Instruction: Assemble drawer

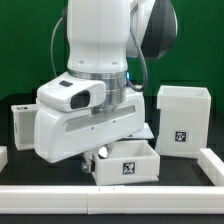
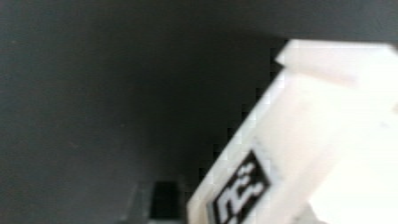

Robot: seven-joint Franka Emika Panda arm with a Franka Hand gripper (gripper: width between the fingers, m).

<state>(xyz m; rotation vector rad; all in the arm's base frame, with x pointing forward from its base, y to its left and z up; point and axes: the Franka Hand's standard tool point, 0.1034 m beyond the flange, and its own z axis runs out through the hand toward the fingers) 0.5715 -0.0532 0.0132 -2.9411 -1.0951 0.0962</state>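
Observation:
A small white drawer tray with a black-and-white tag on its front sits just under my wrist in the exterior view. My gripper is down at the tray's left wall and is still closing on it. In the wrist view the tray fills the side very close up, with its tag showing. One dark finger lies against the wall's outer face and the other finger is inside the tray. The large white casing stands upright at the exterior view's right. A second tray stands at the left.
White rails border the black table at the front right and at the far left edge. The arm's body hides the middle of the table. A green wall stands behind.

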